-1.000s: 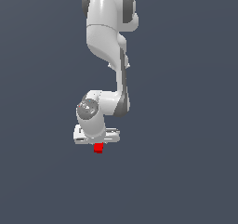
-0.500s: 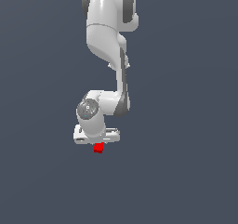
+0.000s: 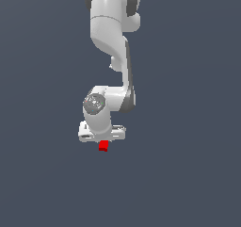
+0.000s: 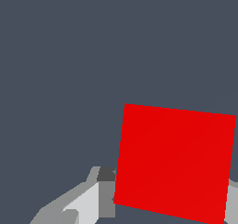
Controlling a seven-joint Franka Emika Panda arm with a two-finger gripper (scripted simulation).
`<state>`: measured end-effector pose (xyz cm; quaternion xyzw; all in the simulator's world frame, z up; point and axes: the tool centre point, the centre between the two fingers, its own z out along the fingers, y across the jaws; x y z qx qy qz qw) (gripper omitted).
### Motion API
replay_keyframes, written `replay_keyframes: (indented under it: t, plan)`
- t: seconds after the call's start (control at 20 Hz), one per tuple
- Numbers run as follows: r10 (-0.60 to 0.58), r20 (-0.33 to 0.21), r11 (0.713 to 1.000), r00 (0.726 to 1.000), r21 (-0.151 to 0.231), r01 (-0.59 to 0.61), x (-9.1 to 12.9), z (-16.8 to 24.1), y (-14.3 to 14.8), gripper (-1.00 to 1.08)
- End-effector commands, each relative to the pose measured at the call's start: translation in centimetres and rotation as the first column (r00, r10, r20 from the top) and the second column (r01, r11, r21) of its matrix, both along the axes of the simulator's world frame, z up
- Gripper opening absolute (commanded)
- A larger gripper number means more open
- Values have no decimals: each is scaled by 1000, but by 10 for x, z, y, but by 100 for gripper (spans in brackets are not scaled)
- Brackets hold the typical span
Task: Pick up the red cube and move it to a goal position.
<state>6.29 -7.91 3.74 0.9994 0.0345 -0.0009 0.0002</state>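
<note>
The red cube [image 3: 103, 146] shows just under the white hand of the arm, at the middle of the exterior view. My gripper [image 3: 103, 143] points down with the cube between its fingers. In the wrist view the red cube [image 4: 174, 160] fills the space between the two fingers. One grey finger [image 4: 106, 190] presses on one side of it, and the other finger [image 4: 232, 202] peeks out at the opposite side. The gripper [image 4: 169, 197] is shut on the cube. The fingertips themselves are mostly hidden by the cube.
A plain dark grey-blue ground [image 3: 188, 174] surrounds the arm on all sides. The white arm [image 3: 113, 42] rises above the hand to the exterior view's top edge. No goal marker or other object shows.
The hand and the red cube have shifted together slightly up and toward the exterior view's right. The cube stays between the fingers.
</note>
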Motion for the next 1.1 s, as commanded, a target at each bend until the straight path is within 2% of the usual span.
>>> replay_keyframes:
  t: [0.0, 0.7, 1.05]
  plan:
    - [1, 2, 1000, 1000, 0, -1, -6, 10, 10, -100]
    - [1, 2, 1000, 1000, 0, -1, -59, 92, 93, -100]
    - [2, 2, 1000, 1000, 0, -2, -76, 121, 122, -100]
